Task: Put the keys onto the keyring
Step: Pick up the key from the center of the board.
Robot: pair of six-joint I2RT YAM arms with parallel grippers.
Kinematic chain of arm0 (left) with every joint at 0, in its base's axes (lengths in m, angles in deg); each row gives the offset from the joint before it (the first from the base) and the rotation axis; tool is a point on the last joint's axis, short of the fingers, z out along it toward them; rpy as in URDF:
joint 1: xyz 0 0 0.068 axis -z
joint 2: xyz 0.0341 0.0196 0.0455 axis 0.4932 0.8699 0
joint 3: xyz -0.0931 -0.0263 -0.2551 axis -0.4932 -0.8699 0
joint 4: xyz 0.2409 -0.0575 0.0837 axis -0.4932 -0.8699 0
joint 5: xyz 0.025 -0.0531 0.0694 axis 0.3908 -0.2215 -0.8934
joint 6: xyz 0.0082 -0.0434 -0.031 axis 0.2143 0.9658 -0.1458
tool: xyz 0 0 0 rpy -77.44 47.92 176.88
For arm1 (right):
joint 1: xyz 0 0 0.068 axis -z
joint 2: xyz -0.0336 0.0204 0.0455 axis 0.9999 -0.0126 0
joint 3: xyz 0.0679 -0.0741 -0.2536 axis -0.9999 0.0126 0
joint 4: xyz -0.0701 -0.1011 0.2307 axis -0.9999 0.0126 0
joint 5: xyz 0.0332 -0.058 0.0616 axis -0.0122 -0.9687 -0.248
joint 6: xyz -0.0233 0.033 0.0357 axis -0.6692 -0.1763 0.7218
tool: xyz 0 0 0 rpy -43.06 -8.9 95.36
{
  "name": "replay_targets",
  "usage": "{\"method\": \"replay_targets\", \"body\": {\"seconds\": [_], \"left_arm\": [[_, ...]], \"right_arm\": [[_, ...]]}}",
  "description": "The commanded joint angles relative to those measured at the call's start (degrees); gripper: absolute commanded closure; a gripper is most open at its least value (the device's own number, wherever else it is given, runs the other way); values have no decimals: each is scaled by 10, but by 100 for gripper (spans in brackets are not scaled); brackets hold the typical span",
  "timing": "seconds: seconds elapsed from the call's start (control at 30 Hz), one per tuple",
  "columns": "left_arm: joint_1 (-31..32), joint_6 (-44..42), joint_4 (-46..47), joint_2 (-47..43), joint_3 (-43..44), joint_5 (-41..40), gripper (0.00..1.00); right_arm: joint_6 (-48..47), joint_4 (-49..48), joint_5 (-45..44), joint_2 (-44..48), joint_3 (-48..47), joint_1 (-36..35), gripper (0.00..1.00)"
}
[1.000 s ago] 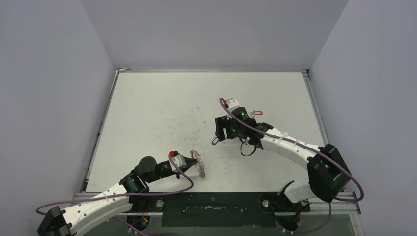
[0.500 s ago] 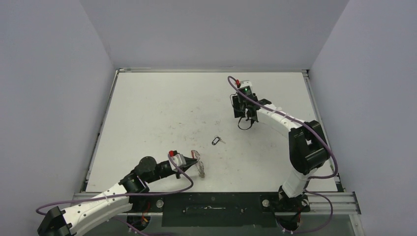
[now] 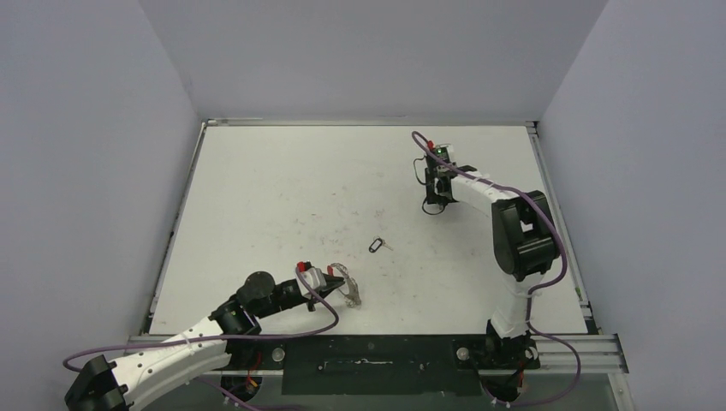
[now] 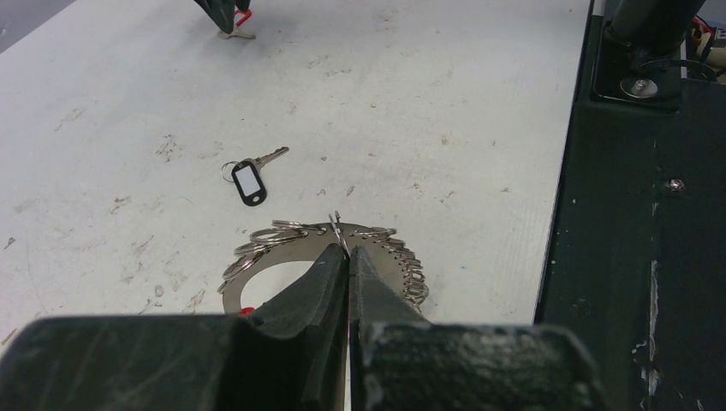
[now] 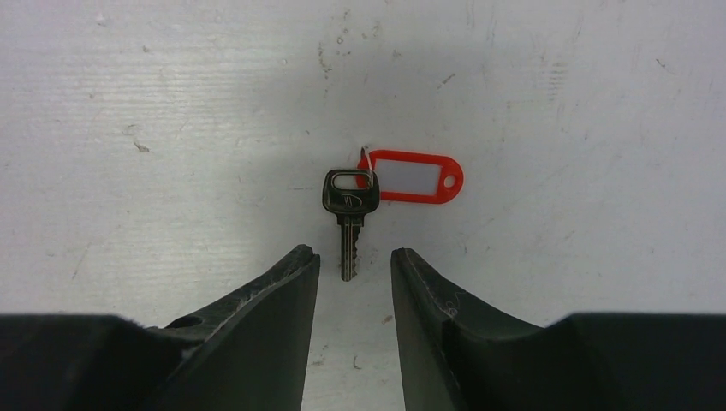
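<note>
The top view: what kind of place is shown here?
Probably a robot test cell: plain grey walls enclose a scuffed white table, and two white-and-black robot arms are bolted to a black rail at its near edge.

I report from a robotics lab test cell. The scuffed white tabletop [image 3: 282,188] is enclosed on three sides by plain grey panels [image 3: 377,51]. My left arm [image 3: 184,347] and right arm [image 3: 518,235] are bolted to a black metal rail [image 3: 368,364] at the near edge, with purple cables [image 3: 145,344] trailing along them.
</note>
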Motion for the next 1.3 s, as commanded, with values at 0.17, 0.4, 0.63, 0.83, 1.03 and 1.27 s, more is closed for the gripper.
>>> {"method": "replay_targets", "body": {"seconds": [0.17,0.4,0.63,0.83,1.03,1.27], "left_arm": [[4,-2,31,-4,21,6,100],[4,-4,34,-3,19,6,100],[5,-6,31,-3,19,7,100],[5,-7,24,-10,22,7,100],[4,-3,18,-14,26,4,100],[5,11,17,-4,34,10,100]], "right_arm": [[7,-13,22,-28,-56,27,66],[8,-10,44,-59,-87,35,74],[7,-11,47,-78,-98,37,82],[1,-16,48,-67,-91,38,100],[-13,-11,71,-1,-58,35,100],[-42,-16,162,150,40,-13,100]]}}
